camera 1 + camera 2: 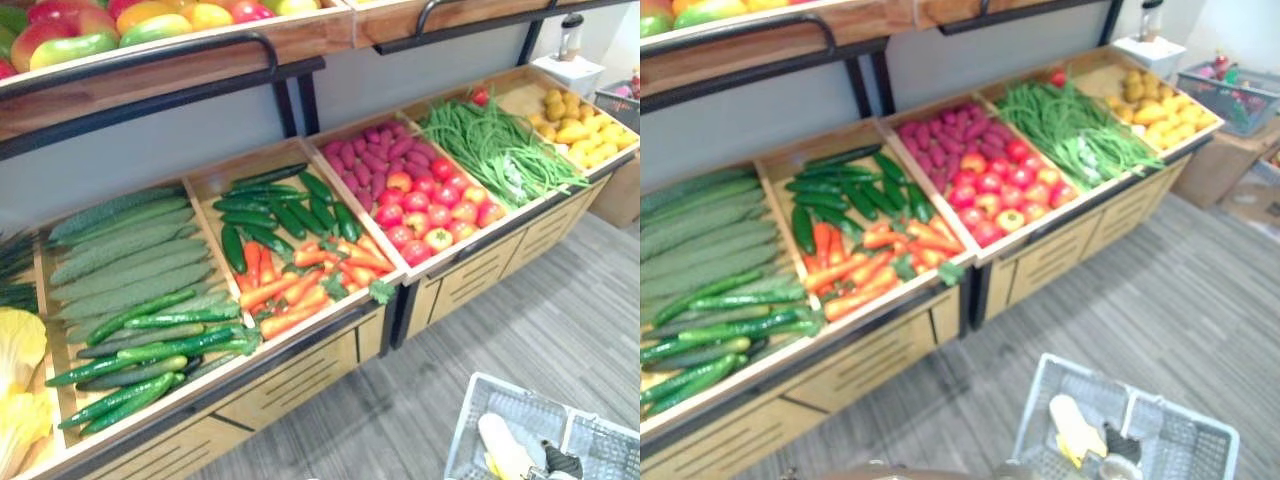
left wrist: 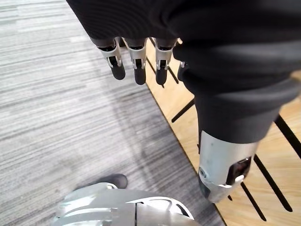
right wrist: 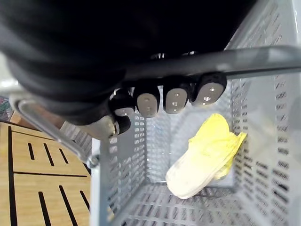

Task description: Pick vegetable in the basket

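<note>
The right robot hand (image 3: 148, 101) has its fingers curled round the dark handle (image 3: 225, 60) of a grey mesh basket (image 1: 470, 420), which hangs low over the grey striped floor (image 1: 520, 320) in front of a wooden produce stand (image 1: 300, 375). A pale yellow-and-white leafy vegetable (image 3: 202, 157) lies on the bottom of the basket. The left robot hand (image 2: 136, 56) hangs beside the stand's slatted front, its fingers loosely extended and holding nothing. On the stand, bins side by side carry long green cucumbers (image 1: 150, 340), orange carrots (image 1: 310, 280) below dark green vegetables (image 1: 280, 210), red tomatoes (image 1: 430, 205) below purple tubers (image 1: 375, 150), a heap of green beans (image 1: 500, 145), and yellow produce (image 1: 580, 125) at the far end.
</note>
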You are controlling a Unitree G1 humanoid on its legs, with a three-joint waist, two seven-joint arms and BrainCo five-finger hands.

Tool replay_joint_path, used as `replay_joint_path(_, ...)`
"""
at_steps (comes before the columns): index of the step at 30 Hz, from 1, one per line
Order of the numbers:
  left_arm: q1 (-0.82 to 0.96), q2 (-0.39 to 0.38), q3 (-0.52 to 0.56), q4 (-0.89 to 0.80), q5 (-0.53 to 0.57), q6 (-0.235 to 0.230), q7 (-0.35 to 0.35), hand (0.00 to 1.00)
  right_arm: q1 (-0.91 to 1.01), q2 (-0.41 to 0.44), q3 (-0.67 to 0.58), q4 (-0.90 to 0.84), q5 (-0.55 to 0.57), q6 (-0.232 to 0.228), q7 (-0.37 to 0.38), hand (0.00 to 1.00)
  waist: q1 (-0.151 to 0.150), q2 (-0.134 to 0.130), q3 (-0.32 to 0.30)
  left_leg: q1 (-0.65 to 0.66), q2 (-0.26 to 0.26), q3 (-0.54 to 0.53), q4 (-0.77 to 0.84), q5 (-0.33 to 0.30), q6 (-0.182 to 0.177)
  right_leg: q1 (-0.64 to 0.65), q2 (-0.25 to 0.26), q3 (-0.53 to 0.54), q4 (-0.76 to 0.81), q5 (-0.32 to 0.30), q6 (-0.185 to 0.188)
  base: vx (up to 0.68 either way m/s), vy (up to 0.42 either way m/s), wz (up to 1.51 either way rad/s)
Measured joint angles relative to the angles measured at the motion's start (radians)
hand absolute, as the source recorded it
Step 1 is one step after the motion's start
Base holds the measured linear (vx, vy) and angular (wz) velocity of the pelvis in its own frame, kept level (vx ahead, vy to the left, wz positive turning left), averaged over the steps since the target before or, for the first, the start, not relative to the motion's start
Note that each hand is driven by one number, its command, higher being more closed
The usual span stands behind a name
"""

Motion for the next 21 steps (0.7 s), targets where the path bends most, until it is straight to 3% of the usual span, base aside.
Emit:
replay_joint_path(3,-0.012,0.015,-0.019,0.000,-0.002,0.000,0.000,0.00,-0.007,0.000,0.004,0.006,0.007,-0.008,0.002,1.00,-0.002,-0.012,0.000,0.065,0.007,-0.018,-0.016,0.002,0.000,-0.056,-0.011,0.055,0.164,0.053,-0.014,0.15,0.029,0.13)
replay_joint_path(4,-0.017,0.018,-0.024,0.000,-0.002,0.000,0.000,0.00,-0.008,0.001,0.008,0.009,0.006,-0.007,0.004,1.00,-0.008,-0.002,-0.007,0.064,0.014,-0.026,-0.014,0.002,0.000,-0.059,-0.007,0.054,0.154,0.026,-0.012,0.21,-0.028,0.43)
replay_joint_path(5,-0.041,0.021,-0.029,-0.005,-0.003,-0.001,0.001,0.00,-0.007,0.001,0.027,0.009,0.003,-0.007,0.009,1.00,-0.005,-0.011,-0.005,0.064,0.036,-0.040,-0.014,0.003,-0.002,-0.061,0.014,0.050,0.081,-0.028,-0.024,0.20,-0.090,0.46)
replay_joint_path(7,-0.059,0.024,-0.029,-0.004,-0.008,-0.003,0.002,0.00,-0.020,0.001,0.026,0.018,0.000,-0.006,0.019,1.00,-0.004,-0.009,0.002,0.064,0.079,-0.065,-0.017,0.007,-0.013,-0.077,0.059,0.053,-0.047,-0.038,-0.037,0.20,-0.164,0.44)
replay_joint_path(8,-0.059,0.028,-0.026,-0.009,-0.009,-0.006,0.002,0.00,-0.021,0.003,0.026,0.022,0.000,-0.007,0.019,1.00,-0.002,-0.018,0.000,0.068,0.093,-0.078,-0.017,0.010,-0.022,-0.072,0.072,0.064,-0.195,-0.003,-0.023,0.20,-0.210,0.36)
replay_joint_path(9,-0.057,0.040,-0.021,-0.017,-0.010,-0.011,0.002,0.00,-0.021,0.009,0.026,0.028,-0.002,-0.009,0.018,1.00,-0.002,-0.045,-0.005,0.076,0.083,-0.081,-0.017,0.005,-0.044,-0.057,0.068,0.082,-0.308,0.086,-0.032,0.31,-0.366,0.29)
replay_joint_path(10,-0.061,0.046,-0.003,-0.003,-0.011,-0.013,0.003,0.00,-0.026,0.003,0.022,0.051,-0.004,-0.012,0.018,1.00,0.001,-0.047,0.001,0.100,0.096,-0.089,-0.019,-0.015,-0.091,-0.045,0.076,0.097,-0.324,0.153,0.008,0.19,-0.239,0.12)
replay_joint_path(13,-0.061,-0.002,0.024,-0.006,-0.011,-0.019,0.003,0.00,-0.028,-0.010,0.021,0.055,-0.005,-0.017,0.018,1.00,0.001,0.007,-0.011,0.110,0.155,-0.078,-0.027,-0.006,-0.098,-0.041,0.130,0.079,-0.309,0.105,-0.016,0.18,-0.207,0.02)
replay_joint_path(16,-0.077,-0.016,0.025,-0.019,-0.011,-0.028,0.003,0.00,-0.028,-0.010,-0.020,0.062,-0.004,-0.016,0.019,1.00,0.000,0.018,-0.013,0.110,0.161,-0.079,-0.060,0.046,-0.116,-0.035,0.142,0.061,-0.315,0.092,-0.022,0.10,-0.150,0.18)
replay_joint_path(21,-0.072,-0.017,0.019,-0.042,-0.011,-0.028,0.014,0.00,-0.016,-0.012,-0.077,0.102,0.007,-0.017,0.018,1.00,-0.005,0.030,-0.031,0.093,0.167,-0.102,-0.069,0.057,-0.112,0.021,0.143,0.011,-0.398,0.106,-0.007,0.03,-0.010,0.29)
